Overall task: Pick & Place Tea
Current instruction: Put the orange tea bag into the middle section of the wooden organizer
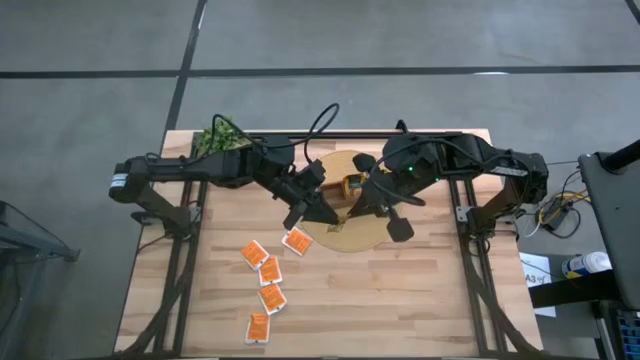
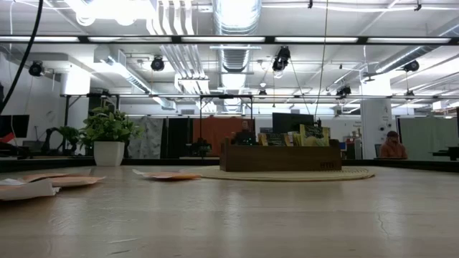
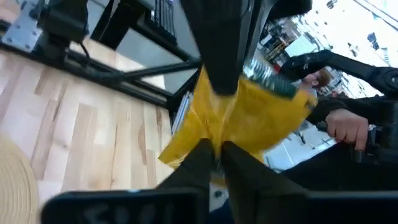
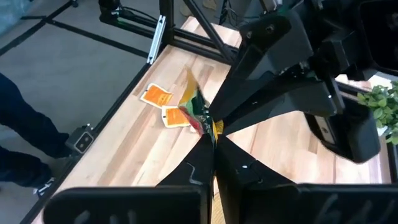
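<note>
A yellow tea sachet (image 3: 255,115) with a dark green label hangs in the air between my two grippers, above the round woven mat (image 1: 335,240). My left gripper (image 3: 214,152) is shut on one edge of it. My right gripper (image 4: 214,140) is shut on the opposite edge. In the high view the sachet (image 1: 351,186) shows between the two hands. Several orange-and-white sachets (image 1: 268,270) lie flat on the table, nearer its front. The brown wooden box (image 2: 280,156) stands on the mat. My left gripper pinches the sachet's edge (image 3: 208,134) between its two fingers, coming nearly level from the table's left. The sachet stands out beyond the fingertips, clear of the table and the box. My right gripper pinches the opposite edge (image 4: 216,127) between its two fingers (image 3: 222,62), slanting down from the table's right. The sachet (image 4: 196,106) shows edge-on beyond its fingertips, lifted clear.
A potted plant (image 1: 220,135) stands at the table's far left corner. Black frame rails (image 1: 185,260) run along both sides of the table. A person's hand (image 3: 345,124) shows in the room beyond the table. Bare wood (image 1: 400,300) lies at the front right.
</note>
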Controlling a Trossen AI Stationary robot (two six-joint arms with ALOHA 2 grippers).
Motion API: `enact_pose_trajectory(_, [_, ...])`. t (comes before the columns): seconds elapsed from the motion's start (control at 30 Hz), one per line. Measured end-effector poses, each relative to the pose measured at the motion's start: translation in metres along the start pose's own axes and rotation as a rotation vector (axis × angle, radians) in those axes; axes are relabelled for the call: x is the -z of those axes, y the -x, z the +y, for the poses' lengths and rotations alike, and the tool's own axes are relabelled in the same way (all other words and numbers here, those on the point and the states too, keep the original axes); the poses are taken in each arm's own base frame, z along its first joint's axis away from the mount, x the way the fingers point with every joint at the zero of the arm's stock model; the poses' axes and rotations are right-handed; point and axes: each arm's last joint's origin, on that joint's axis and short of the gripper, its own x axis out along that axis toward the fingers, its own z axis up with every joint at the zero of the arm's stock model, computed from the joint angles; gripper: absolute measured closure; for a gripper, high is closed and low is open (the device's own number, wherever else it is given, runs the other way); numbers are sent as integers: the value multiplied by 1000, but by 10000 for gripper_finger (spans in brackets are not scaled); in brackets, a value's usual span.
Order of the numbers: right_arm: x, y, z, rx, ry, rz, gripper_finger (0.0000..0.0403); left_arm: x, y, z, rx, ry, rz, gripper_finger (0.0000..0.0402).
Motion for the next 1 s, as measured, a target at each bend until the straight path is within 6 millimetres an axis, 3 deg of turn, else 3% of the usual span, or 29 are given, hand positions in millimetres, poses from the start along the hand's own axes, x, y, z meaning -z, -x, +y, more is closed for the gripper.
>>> enact_pose_trajectory(0.17, [2,5,2,-8,-7,10,395,8,0,1,37,67,105,296])
enact_pose_trajectory(0.4, [8,3,0,-9,-44,66,395,25,4,10,-53,137,253,203])
enact_pose_trajectory(0.7, [29,-3,-18,46,-129,214,395,25,17,-1,-92,38,231,191])
enact_pose_trajectory(1.0, [69,-21,-56,106,-238,357,395,20,34,-15,-147,-41,138,191])
